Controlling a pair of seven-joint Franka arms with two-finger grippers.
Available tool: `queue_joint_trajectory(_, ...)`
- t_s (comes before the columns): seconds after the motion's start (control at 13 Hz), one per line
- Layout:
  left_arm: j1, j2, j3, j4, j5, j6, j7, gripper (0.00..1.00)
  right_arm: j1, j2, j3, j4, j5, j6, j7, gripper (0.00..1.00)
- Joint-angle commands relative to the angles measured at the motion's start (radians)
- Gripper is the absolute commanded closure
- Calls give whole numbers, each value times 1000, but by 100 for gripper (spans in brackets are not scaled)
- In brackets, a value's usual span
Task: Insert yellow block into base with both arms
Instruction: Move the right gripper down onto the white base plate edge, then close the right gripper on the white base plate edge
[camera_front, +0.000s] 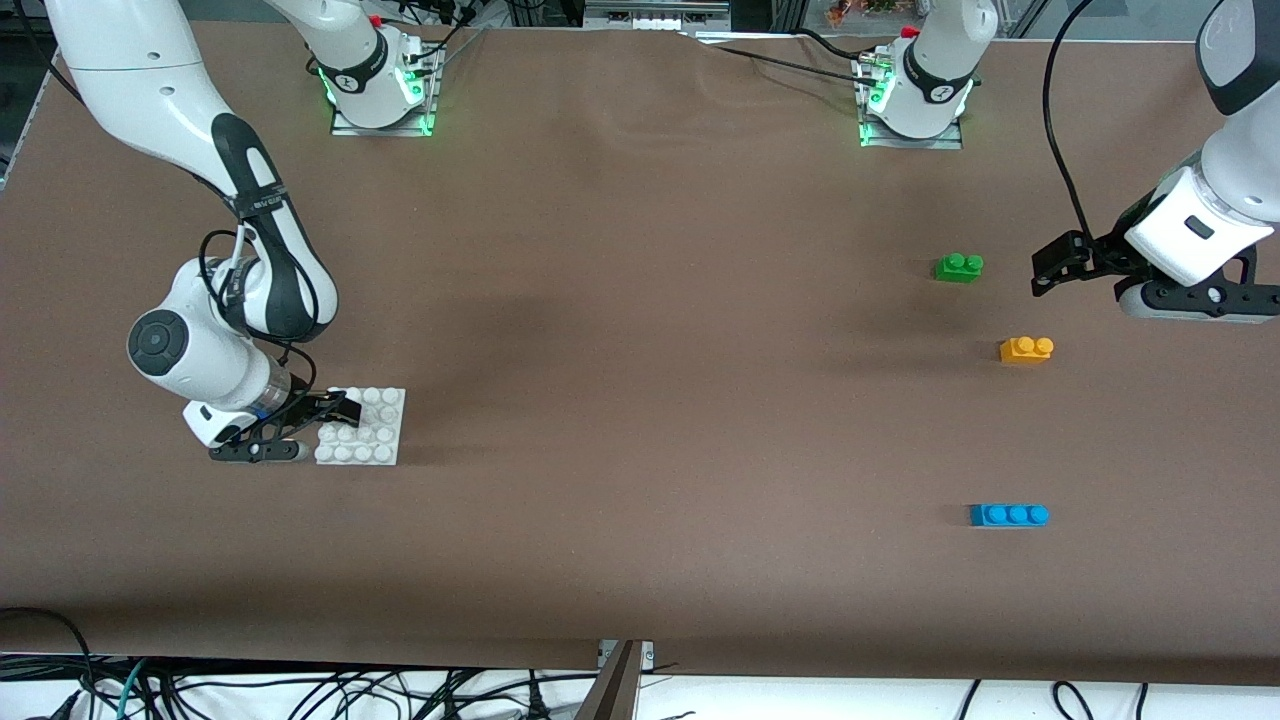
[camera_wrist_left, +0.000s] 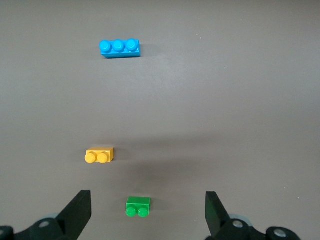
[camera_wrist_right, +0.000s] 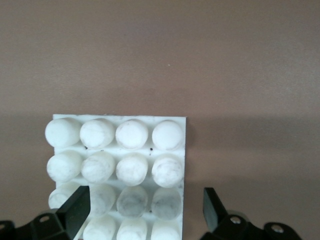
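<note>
The yellow block lies on the table toward the left arm's end, between the green brick and the blue brick. My left gripper is open and empty in the air, beside the green brick. The left wrist view shows the yellow block apart from the open left gripper, with the green brick between the jaws below. The white base lies toward the right arm's end. My right gripper is open, low over the base's edge, straddling one side.
The blue three-stud brick lies nearest the front camera. The brown table mat spans the middle between the base and the bricks. Cables hang off the front edge.
</note>
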Motion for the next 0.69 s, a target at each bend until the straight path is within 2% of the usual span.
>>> queue_joint_trajectory(0.0, 9, 11, -3, 29, -15, -24, 2, 0, -10, 35, 5, 29, 25, 3, 4, 0)
queue_joint_trajectory(0.15, 9, 11, -3, 29, -15, -24, 3, 0, -13, 42, 5, 30, 60, -4, -3, 0)
queue_joint_trajectory(0.61, 9, 11, -3, 29, -15, -24, 3, 0, -19, 55, 4, 38, 60, -8, -13, 0)
